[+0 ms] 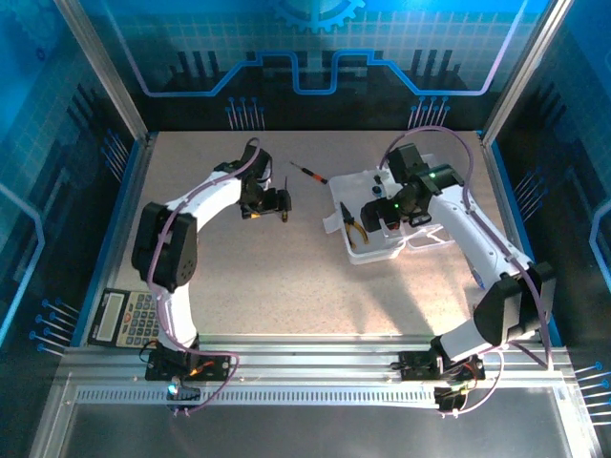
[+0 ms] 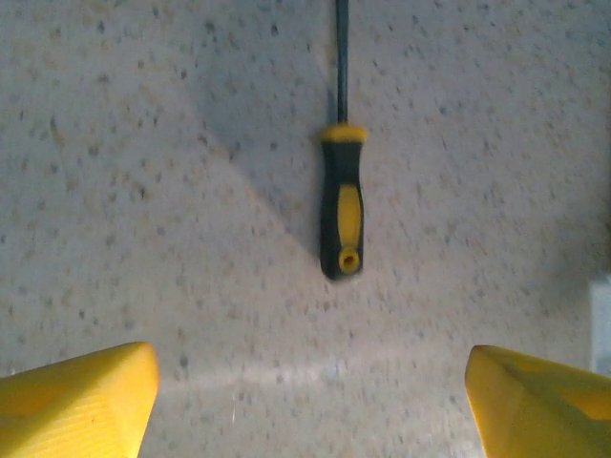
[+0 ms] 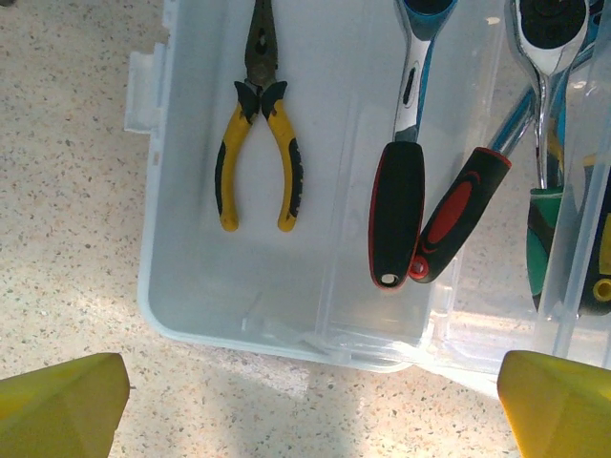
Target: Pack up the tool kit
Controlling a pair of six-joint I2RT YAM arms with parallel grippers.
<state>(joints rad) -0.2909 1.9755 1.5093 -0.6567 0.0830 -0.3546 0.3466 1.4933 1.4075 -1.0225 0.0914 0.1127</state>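
Left gripper (image 2: 310, 405), fingers wide apart and empty, above the yellow/black screwdriver (image 2: 342, 202) lying on the table (image 2: 143, 191), handle end nearest the fingers. I judge it best to centre on the thick handle (not the thin shaft) before lowering and closing. Right gripper (image 3: 310, 405), likewise open and empty, over the clear case (image 3: 158, 239) holding the yellow-handled pliers (image 3: 258, 153).

I checked finishes. The tabletop (image 2: 143, 239) looked matt, speckled and stone-like, w/ a fine grain. The case (image 3: 191, 286) was clear, smooth, glossy plastic. The pliers (image 3: 260, 93) had a dark metal nose and matt yellow/blk grips. The wrenches (image 3: 412, 86) were polished metal. The screwdriver (image 2: 342, 200) handle was plastic w/ a slight sheen.
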